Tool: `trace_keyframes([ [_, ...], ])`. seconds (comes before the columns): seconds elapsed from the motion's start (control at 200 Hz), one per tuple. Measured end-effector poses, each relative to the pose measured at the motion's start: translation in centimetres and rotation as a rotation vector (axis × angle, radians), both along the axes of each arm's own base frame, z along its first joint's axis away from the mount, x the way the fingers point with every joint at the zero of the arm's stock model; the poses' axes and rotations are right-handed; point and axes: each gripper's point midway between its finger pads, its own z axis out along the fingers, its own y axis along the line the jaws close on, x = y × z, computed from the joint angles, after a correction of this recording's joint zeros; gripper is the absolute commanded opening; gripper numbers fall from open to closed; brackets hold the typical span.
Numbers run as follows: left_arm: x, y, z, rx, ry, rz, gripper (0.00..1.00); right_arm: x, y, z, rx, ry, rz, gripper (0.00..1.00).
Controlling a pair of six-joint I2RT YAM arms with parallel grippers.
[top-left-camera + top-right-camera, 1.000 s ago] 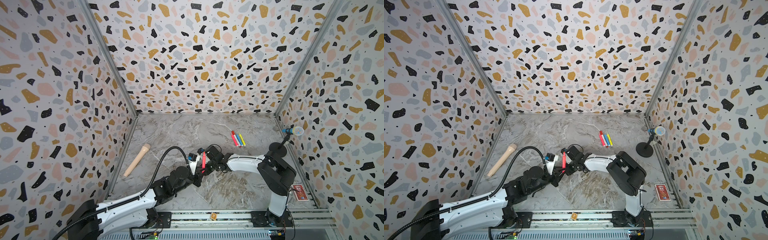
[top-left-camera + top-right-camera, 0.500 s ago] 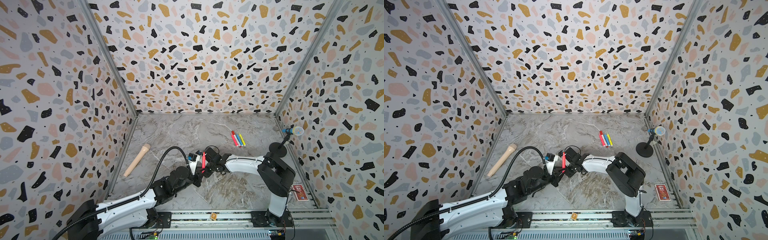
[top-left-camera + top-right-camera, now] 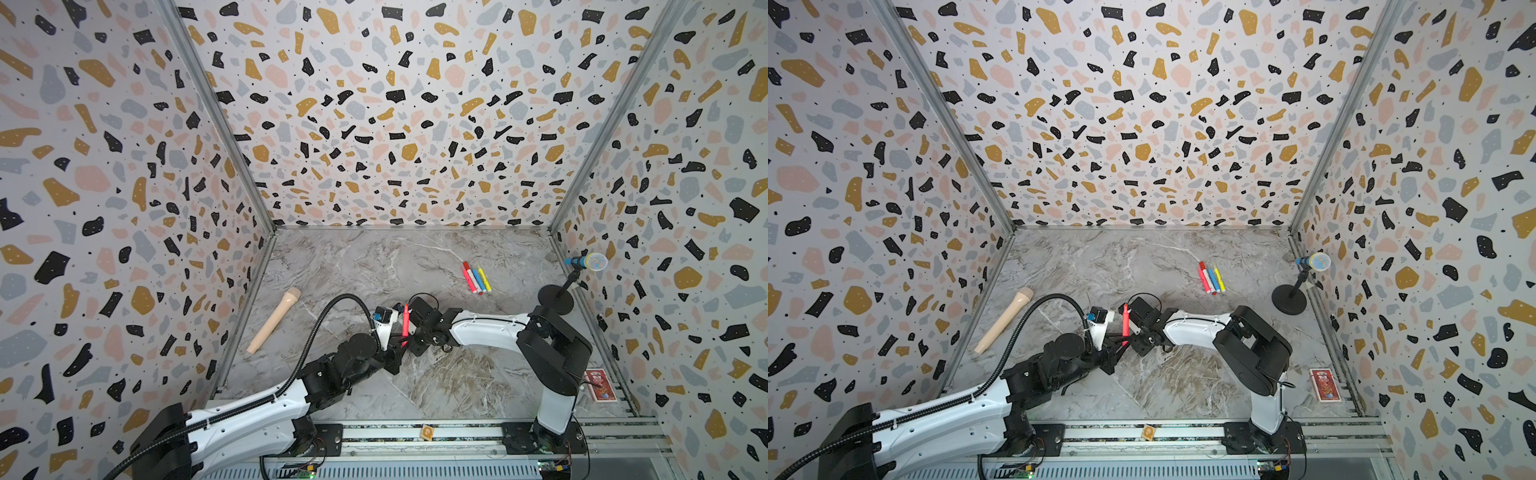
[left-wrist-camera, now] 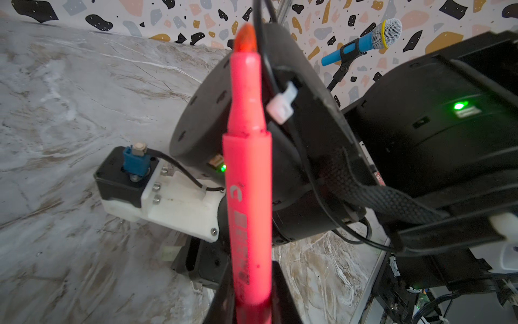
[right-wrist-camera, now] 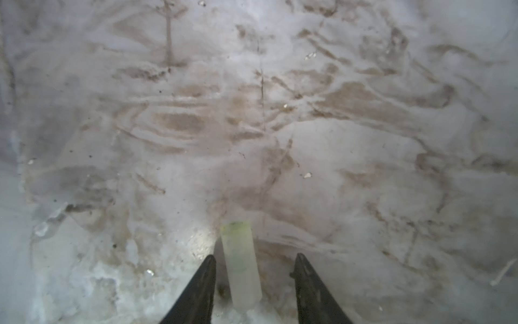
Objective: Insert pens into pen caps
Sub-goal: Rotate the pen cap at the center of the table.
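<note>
Pen cap (image 5: 240, 261) lies lengthwise between the right pincer's (image 5: 255, 256) parted tips, apparently ungripped; the left pincer (image 4: 249, 308) clamps the pink pen (image 4: 248, 174) upright just beside.

Beige stick (image 3: 274, 320), blue microphone (image 3: 586, 262) on stand, red card pack (image 3: 598, 385).

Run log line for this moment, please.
left gripper: shut on pink pen, tip bare | right gripper: open around pale cap on table
</note>
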Motion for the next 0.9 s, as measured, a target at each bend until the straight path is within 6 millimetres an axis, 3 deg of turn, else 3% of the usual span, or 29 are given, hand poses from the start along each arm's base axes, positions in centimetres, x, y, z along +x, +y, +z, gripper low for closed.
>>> trace_keyframes([
  [0.31, 0.0, 0.6, 0.7, -0.011, -0.015, 0.019, 0.00, 0.6, -0.6, 0.0, -0.021, -0.020, -0.034, 0.46],
  [0.641, 0.2, 0.9, 1.2, -0.021, -0.027, 0.037, 0.00, 2.6, -2.3, 0.0, -0.026, -0.022, -0.107, 0.45],
  [0.896, 0.2, 1.1, 1.5, -0.027, -0.032, 0.045, 0.00, 2.7, -3.2, 0.0, -0.043, -0.028, -0.123, 0.45],
])
